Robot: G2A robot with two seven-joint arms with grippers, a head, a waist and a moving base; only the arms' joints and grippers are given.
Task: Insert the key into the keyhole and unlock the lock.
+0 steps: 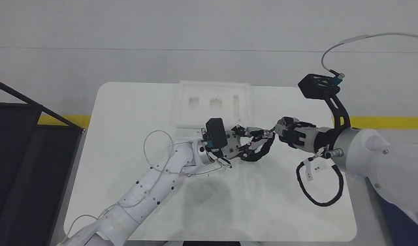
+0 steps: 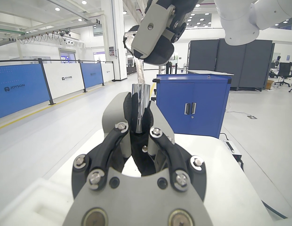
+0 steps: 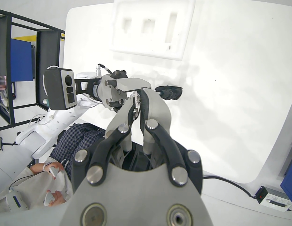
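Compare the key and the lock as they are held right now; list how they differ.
1. The lock is a thick, smooth, mirror-bright block; the key is a thin, notched blade.
2. The lock sits in the left gripper; the key is pinched by the right gripper.
3. The lock lies lengthwise between its gripper's fingers; the key juts beyond its gripper, tip meeting the lock's end.
Shared: both are silvery metal, each clamped in a shut gripper.
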